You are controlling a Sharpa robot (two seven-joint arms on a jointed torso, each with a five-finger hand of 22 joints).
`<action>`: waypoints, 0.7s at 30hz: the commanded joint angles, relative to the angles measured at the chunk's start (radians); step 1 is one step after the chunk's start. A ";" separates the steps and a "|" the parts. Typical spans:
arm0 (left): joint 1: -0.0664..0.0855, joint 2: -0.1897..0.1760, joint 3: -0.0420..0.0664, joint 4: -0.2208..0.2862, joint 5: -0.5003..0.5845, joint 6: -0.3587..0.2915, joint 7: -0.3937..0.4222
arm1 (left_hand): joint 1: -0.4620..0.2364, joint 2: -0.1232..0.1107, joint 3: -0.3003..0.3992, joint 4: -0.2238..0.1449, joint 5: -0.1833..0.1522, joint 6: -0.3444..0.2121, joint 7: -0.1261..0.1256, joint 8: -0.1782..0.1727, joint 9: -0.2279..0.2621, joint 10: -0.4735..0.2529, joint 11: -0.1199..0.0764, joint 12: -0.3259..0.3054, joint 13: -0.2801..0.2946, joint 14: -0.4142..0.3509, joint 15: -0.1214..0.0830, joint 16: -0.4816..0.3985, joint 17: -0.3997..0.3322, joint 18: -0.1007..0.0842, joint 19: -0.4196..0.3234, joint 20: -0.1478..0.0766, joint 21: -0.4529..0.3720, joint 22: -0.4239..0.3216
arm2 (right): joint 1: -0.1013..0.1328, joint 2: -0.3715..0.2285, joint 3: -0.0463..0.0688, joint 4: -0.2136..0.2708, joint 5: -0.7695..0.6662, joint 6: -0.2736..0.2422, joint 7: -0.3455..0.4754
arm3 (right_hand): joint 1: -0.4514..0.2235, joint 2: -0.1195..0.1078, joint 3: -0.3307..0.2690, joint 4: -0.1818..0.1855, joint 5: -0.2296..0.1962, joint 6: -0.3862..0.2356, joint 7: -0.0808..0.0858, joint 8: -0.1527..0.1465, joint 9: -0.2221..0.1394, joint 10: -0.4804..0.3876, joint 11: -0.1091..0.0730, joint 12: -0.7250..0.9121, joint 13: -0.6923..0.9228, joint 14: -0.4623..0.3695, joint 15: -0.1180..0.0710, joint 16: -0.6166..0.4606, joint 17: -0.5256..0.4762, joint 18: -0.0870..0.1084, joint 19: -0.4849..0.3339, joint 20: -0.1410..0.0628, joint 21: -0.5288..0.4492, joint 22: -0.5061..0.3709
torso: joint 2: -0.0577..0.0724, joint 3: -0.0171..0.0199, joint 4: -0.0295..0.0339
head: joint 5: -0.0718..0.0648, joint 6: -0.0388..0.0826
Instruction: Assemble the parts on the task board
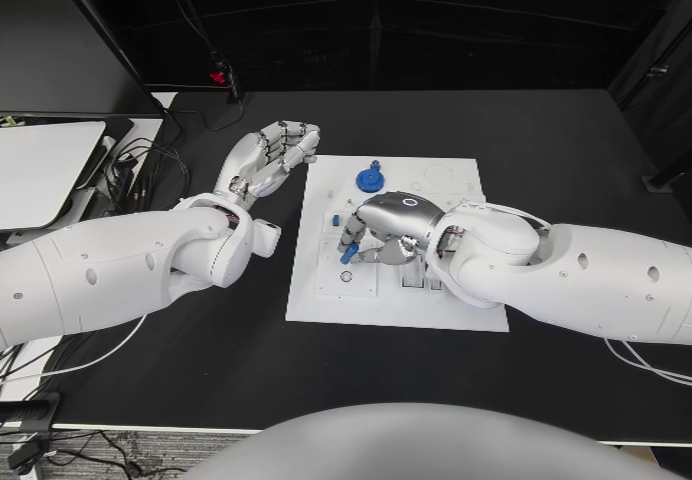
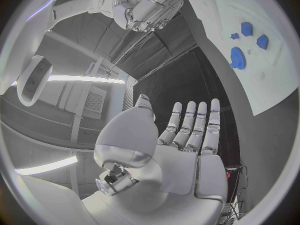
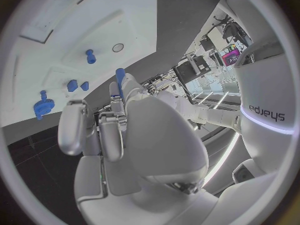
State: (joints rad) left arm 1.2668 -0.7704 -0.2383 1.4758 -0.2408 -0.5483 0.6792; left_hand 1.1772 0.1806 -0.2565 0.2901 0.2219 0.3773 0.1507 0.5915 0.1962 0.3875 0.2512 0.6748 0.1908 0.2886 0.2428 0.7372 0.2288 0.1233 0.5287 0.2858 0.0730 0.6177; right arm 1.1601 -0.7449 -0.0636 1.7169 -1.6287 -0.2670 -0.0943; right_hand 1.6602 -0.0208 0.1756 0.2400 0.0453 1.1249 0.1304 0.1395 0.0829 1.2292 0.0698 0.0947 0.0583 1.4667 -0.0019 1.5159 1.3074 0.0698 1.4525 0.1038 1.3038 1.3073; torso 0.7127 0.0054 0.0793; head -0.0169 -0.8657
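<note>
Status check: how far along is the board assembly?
Early. Done: nothing clearly seated that I can confirm. In hand: the right hand pinches a slim blue peg over the white task board. Left: the blue gear-shaped part and small blue pieces still lie loose. The left hand hovers open beside the board.

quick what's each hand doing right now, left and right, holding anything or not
Left hand: open, fingers straight, holding nothing, beside the task board.
Right hand: over the board, holding a slim blue part between its fingers.
</note>
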 commanded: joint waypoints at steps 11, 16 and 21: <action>0.001 -0.001 0.001 0.002 0.000 0.002 0.090 | 0.003 0.004 -0.005 0.000 0.007 0.001 0.140 0.005 -0.001 0.001 0.000 0.004 -0.001 -0.004 0.000 0.007 -0.001 -0.014 0.007 0.003 -0.002 -0.001 | -0.011 0.034 -0.001 -0.017 -0.118 0.073 0.004 | 0.004 0.007 0.008 -0.001 0.004 0.007 0.001 -0.004 0.001 0.008 0.000 -0.012 0.002 0.084 -0.003 0.007 0.157 -0.001 -0.002 -0.004 -0.005 0.083 | 0.000 0.0002 0.0004 | -0.003 -0.007; 0.001 -0.002 0.001 0.002 0.000 0.001 0.090 | 0.004 0.004 -0.006 0.001 0.007 0.001 0.140 0.006 -0.002 0.001 0.000 0.005 -0.003 -0.005 0.000 0.008 -0.003 -0.014 0.006 0.003 -0.002 -0.002 | -0.012 0.039 -0.001 -0.023 -0.130 0.083 -0.003 | 0.006 0.008 0.010 -0.003 0.004 0.006 0.001 -0.005 0.000 0.008 0.000 -0.014 0.002 0.084 -0.003 0.007 0.157 -0.001 -0.002 -0.004 -0.005 0.083 | 0.000 0.0000 0.0006 | -0.003 -0.007; 0.001 -0.002 0.001 0.003 0.000 0.001 0.090 | 0.004 0.004 -0.006 0.001 0.007 0.001 0.140 0.006 -0.002 0.001 0.000 0.005 -0.003 -0.005 0.000 0.008 -0.003 -0.014 0.006 0.003 -0.002 -0.002 | -0.013 0.044 -0.001 -0.026 -0.133 0.099 -0.011 | 0.006 0.008 0.011 -0.003 0.005 0.006 0.002 -0.006 0.000 0.008 0.000 -0.015 0.002 0.084 -0.003 0.007 0.157 -0.001 -0.002 -0.003 -0.006 0.083 | -0.001 -0.0004 0.0000 | -0.004 -0.007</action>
State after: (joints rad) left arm 1.2668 -0.7722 -0.2383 1.4767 -0.2408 -0.5482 0.6792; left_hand 1.1772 0.1806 -0.2564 0.2901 0.2258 0.3773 0.1507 0.5915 0.1947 0.3875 0.2512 0.6748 0.1890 0.2886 0.2428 0.7451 0.2267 0.1233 0.5287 0.2858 0.0730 0.6168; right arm 1.1459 -0.7024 -0.0650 1.6900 -1.7365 -0.1937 -0.0972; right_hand 1.6609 -0.0203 0.1795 0.2360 0.0464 1.1283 0.1292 0.1309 0.0823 1.2291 0.0698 0.0833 0.0589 1.4667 -0.0019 1.5198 1.3073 0.0699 1.4525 0.1038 1.3036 1.3073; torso 0.7123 0.0053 0.0793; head -0.0203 -0.8728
